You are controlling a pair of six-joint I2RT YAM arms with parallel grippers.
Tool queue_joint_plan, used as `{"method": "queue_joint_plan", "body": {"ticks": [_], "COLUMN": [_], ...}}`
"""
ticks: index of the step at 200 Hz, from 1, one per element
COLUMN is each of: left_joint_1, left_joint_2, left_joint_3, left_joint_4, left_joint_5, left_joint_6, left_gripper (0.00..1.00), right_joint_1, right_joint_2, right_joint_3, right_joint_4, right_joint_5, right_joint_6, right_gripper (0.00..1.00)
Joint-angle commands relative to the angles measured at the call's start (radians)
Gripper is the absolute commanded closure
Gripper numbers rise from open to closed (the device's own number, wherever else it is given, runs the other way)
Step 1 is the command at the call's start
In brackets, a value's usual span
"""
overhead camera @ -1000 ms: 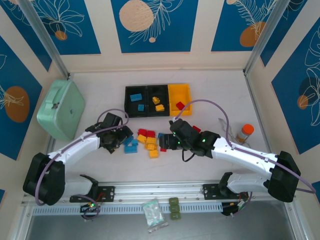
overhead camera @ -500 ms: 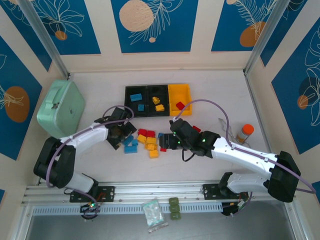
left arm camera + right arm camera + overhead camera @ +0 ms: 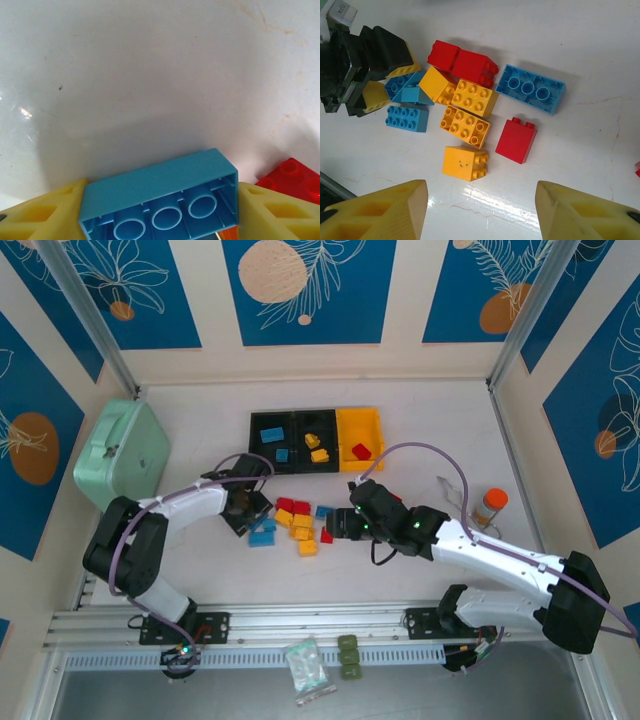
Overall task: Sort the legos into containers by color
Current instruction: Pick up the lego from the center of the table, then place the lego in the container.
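Note:
Loose legos lie in a pile mid-table: red (image 3: 293,506), yellow-orange (image 3: 302,530) and blue (image 3: 262,532). My left gripper (image 3: 248,512) is at the pile's left end. Its yellow fingers (image 3: 280,215) press both ends of a light-blue lego (image 3: 160,185), which lies hollow side toward the camera; a red lego (image 3: 292,175) sits beside it. In the right wrist view that blue lego (image 3: 402,87) sits between the left gripper's pads. My right gripper (image 3: 480,210) hangs open above a yellow-orange lego (image 3: 465,162) and a red one (image 3: 516,140). The containers (image 3: 272,440) stand in a row behind, with legos inside.
A mint-green case (image 3: 122,458) sits at the far left. An orange-capped bottle (image 3: 490,506) stands behind the right arm. A plastic bag (image 3: 306,665) and green blocks (image 3: 348,656) lie on the near rail.
My left arm has swung right into the pile's blue legos, and its jaws have closed in onto one. My right gripper has shifted slightly right.

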Motion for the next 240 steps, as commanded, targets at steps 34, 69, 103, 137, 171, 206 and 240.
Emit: {"method": "queue_joint_plan", "body": {"ticks": [34, 69, 103, 137, 171, 206, 240], "left_joint_1": [0.041, 0.071, 0.090, 0.101, 0.113, 0.119, 0.119], "left_joint_2": [-0.047, -0.088, -0.072, -0.007, 0.110, 0.250, 0.364], "left_joint_3": [0.026, 0.094, 0.192, 0.320, 0.480, 0.640, 0.763], "left_joint_4": [0.013, -0.020, -0.043, -0.067, -0.102, -0.145, -0.191], "left_joint_5": [0.015, 0.011, 0.021, 0.016, 0.001, -0.008, -0.019], "left_joint_6": [0.045, 0.088, 0.120, 0.151, 0.170, 0.174, 0.172], "left_gripper": [0.38, 0.38, 0.38, 0.38, 0.38, 0.38, 0.38], "right_joint_1": [0.006, 0.036, 0.049, 0.029, -0.008, -0.028, -0.047], "right_joint_2": [0.001, 0.056, 0.128, 0.193, 0.225, 0.210, 0.180], "right_joint_3": [-0.001, 0.058, 0.138, 0.209, 0.251, 0.239, 0.202], "right_joint_4": [0.011, 0.027, 0.057, 0.074, 0.077, 0.076, 0.081], "right_joint_5": [-0.009, -0.018, -0.045, -0.070, -0.096, -0.102, -0.108], "right_joint_6": [0.010, -0.018, -0.058, -0.091, -0.099, -0.097, -0.084], "right_gripper": [0.41, 0.41, 0.41, 0.41, 0.41, 0.41, 0.41]}}
